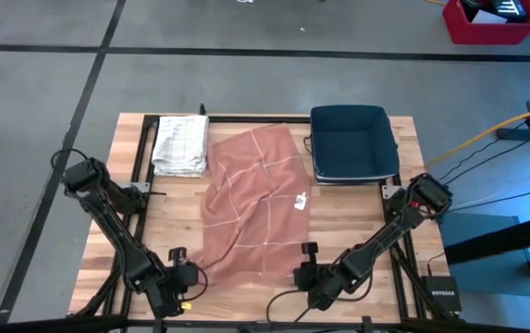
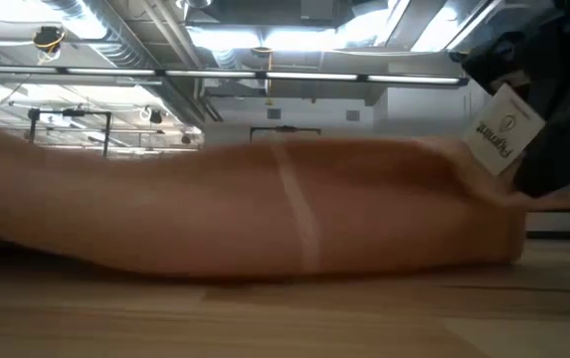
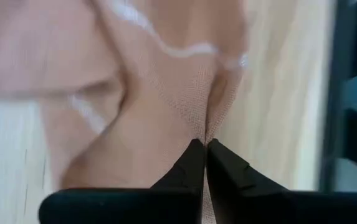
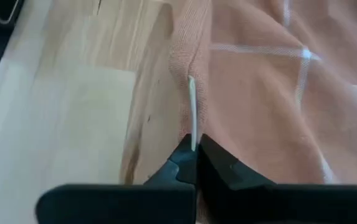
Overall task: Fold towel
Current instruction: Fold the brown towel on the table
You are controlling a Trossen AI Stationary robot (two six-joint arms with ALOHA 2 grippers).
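Note:
A salmon towel [image 1: 251,199] with thin white grid lines lies spread and rumpled on the wooden table [image 1: 357,222], with a white tag [image 1: 301,199] on its right edge. In the low view the towel [image 2: 265,209] fills the width, the tag [image 2: 503,129] at its right. My left gripper [image 1: 193,276] is shut on the towel's near left corner, and my right gripper [image 1: 303,274] on its near right corner. My left gripper [image 3: 205,144] pinches the towel's near left corner [image 3: 204,127] between its two fingertips, slanting down from the near left. The cloth puckers up into a ridge at the fingers; the near edge is held up, and the far part lies on the table. My right gripper [image 4: 194,146] pinches the towel's near right edge [image 4: 190,118], by a white line, between its two fingertips. It slants down from the near right. The cloth rises in a narrow fold at the fingers; only the far part lies on the table.
A folded white towel [image 1: 181,143] lies at the far left, touching the salmon towel's far left edge. A dark blue bin [image 1: 352,143] stands at the far right. Bare wood lies right of the towel [image 1: 366,213] and left of it [image 1: 167,213].

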